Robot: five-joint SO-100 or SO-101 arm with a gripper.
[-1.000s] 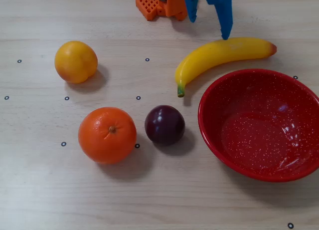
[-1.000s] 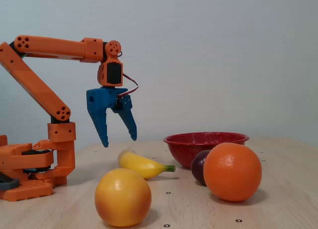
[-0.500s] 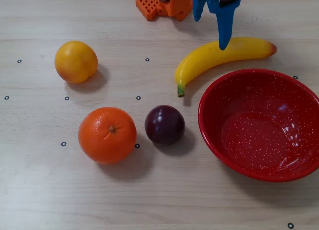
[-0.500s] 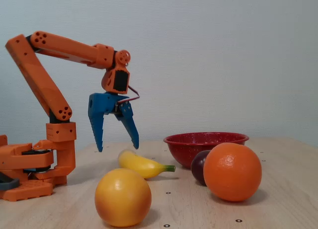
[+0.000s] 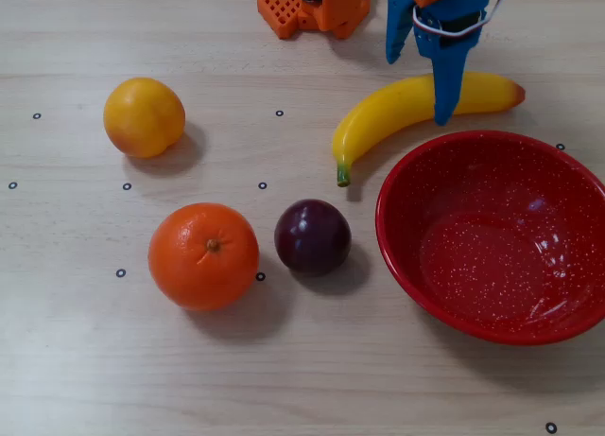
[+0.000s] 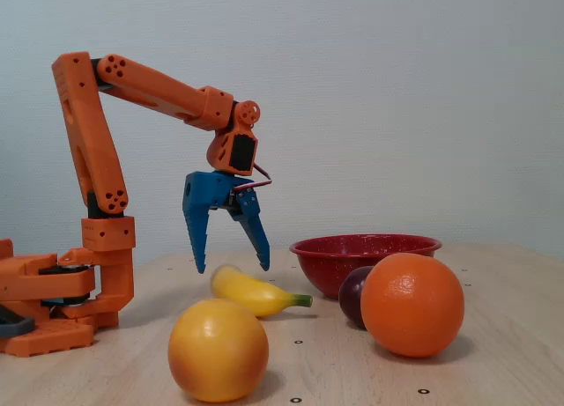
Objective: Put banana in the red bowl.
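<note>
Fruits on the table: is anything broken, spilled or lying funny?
Nothing stands out. The long yellow banana lies flat beside the speckled red bowl, which sits upright and empty. The round orange, the dark purple plum and the yellow-orange fruit look whole. The open blue gripper hangs above the banana.

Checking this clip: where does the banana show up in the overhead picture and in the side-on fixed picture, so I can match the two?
Overhead view: the banana lies upper centre-right on the table, green stem pointing lower left, just above the red bowl.
Fixed view: the banana lies low in the centre, stem pointing right, left of the red bowl.
Shared landmark: the open blue gripper hangs above the banana in both views.
</note>
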